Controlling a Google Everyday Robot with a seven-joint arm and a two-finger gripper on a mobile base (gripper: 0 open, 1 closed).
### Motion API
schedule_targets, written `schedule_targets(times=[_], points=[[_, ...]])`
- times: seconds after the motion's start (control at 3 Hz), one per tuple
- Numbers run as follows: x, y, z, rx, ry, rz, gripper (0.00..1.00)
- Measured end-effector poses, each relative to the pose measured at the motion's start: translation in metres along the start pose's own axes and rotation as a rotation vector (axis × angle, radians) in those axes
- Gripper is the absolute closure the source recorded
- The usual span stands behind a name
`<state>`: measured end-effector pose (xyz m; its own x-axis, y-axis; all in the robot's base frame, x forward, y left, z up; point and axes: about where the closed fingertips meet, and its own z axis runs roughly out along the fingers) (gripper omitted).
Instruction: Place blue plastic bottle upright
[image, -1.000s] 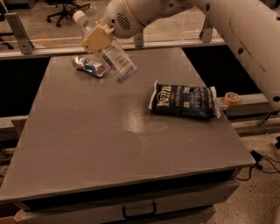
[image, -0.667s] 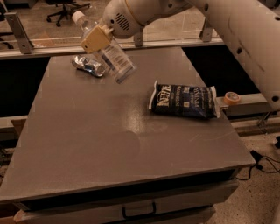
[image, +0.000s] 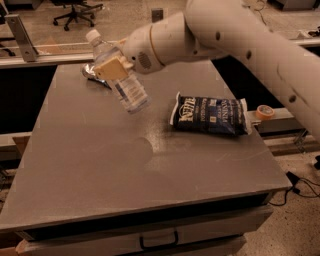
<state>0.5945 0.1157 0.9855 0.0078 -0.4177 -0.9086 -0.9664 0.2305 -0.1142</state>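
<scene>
The blue plastic bottle (image: 121, 76) is clear with a white cap and a white label. It hangs tilted in the air above the grey table (image: 100, 165), cap up and to the left, base down and to the right. My gripper (image: 114, 68) is shut on the bottle's upper body, its tan fingers (image: 111, 69) across it. The white arm reaches in from the upper right. The bottle's base is a little above the table's middle-left area.
A crushed silver can (image: 94, 74) lies at the table's back left, partly behind the bottle. A dark blue snack bag (image: 210, 115) lies flat at the right. A tape roll (image: 264, 112) sits on a ledge beyond the right edge. A drawer handle (image: 158, 241) is below the front.
The gripper and the bottle have moved down a little. The bottle stays tilted in the grip.
</scene>
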Motion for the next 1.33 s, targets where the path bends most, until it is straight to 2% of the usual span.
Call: schedule_targets(times=[0.33, 0.67, 1.0, 1.33], points=[[0.029, -0.005, 0.001, 0.054, -0.169, 0.022, 1.0], [0.02, -0.036, 0.002, 0.162, -0.366, -0.005, 1.0], [-0.007, -0.028, 0.014, 0.176, -0.435, -0.069, 1.0], [-0.013, -0.02, 0.016, 0.156, -0.47, -0.067, 1.0]])
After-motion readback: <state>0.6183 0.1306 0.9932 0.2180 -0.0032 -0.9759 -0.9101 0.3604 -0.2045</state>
